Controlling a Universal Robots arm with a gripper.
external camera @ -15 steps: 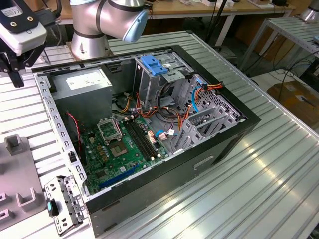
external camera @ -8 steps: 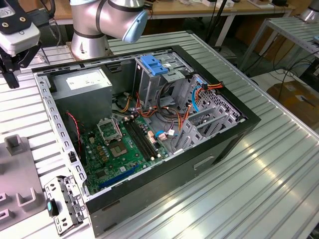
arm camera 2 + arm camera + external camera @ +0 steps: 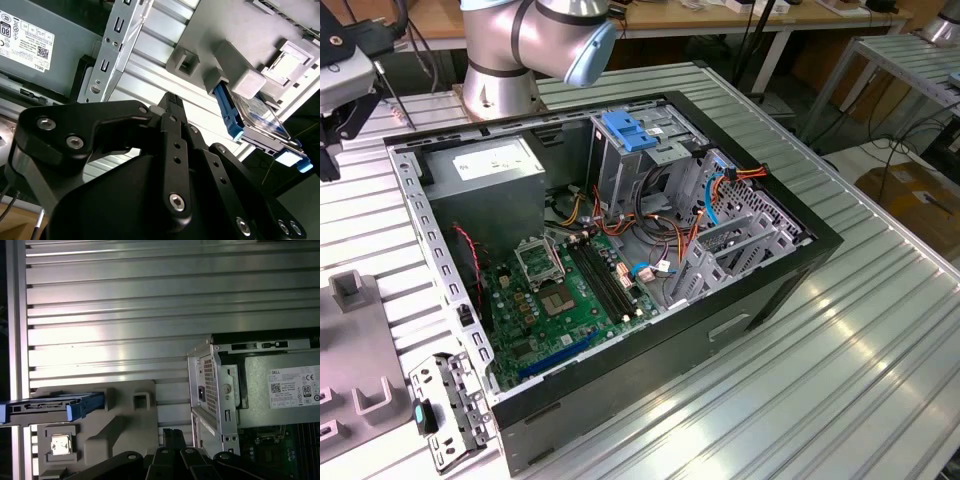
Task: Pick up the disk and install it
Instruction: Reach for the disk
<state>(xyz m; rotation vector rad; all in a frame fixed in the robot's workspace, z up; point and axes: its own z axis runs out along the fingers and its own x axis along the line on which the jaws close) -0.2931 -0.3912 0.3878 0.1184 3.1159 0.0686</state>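
**gripper short of the disk: hazards of pickup and seating**

in the exterior view the grey fixture (image 3: 360, 400) lies at lower left of the frame and the open computer case (image 3: 620, 390) at centre. in the second wrist view the gripper (image 3: 170, 102) hangs over the ribbed table (image 3: 145, 75) beside the fixture. it is closed, and nothing shows in its grasp. the disk (image 3: 255, 117) stands on edge in a fixture slot, apart from the gripper, on the side away from the case. we judge three hazards. a skewed approach could strike the fixture blocks. an off-centre grip on the blue carrier could tilt the disk and jam it in its slot. the loose cables (image 3: 665, 225) beside the drive cage (image 3: 620, 170) could snag the disk at seating.
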